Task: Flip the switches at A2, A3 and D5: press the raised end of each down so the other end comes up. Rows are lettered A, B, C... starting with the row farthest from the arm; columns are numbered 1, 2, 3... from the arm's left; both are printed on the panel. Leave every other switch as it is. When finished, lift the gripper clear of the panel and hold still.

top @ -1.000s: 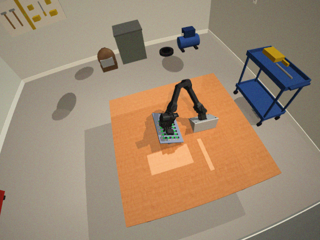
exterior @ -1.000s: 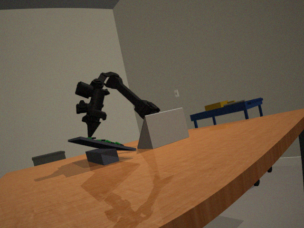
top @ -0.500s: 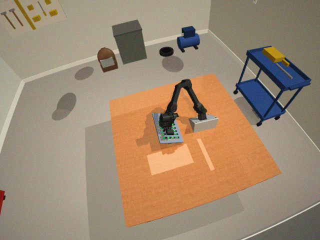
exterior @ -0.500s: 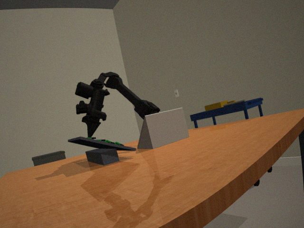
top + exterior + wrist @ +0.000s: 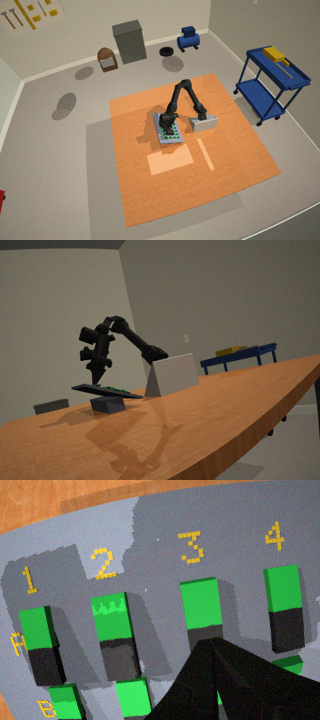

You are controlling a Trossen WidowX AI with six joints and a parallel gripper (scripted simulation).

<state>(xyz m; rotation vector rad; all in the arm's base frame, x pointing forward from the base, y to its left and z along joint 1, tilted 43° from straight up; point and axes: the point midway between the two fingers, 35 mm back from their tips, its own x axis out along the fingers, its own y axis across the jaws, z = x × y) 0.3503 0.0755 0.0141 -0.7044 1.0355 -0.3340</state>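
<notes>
The grey panel point(image 5: 171, 141) point(image 5: 81, 387) point(image 5: 160, 515) is tilted and carries green-and-black rocker switches. My gripper point(image 5: 94, 383) point(image 5: 209, 649) is shut and empty. Its tips are down at the black near half of switch A3 point(image 5: 201, 604), seemingly touching it. Switch A2 point(image 5: 114, 617) stands just left of them in the wrist view, its green half far and black half near; its exact tilt is hard to tell. A3's near end is hidden by the fingers. D5 is outside the wrist view and cannot be made out in the top and exterior views.
Switch A1 point(image 5: 36, 630) and switch A4 point(image 5: 284, 587) flank the row. B-row switches lie close behind the fingers, partly hidden. A dark block point(image 5: 105, 404) supports the panel. A pale wedge-shaped stand point(image 5: 206, 125) point(image 5: 177, 374) is at the arm's base on the wooden table point(image 5: 219, 160) point(image 5: 219, 405).
</notes>
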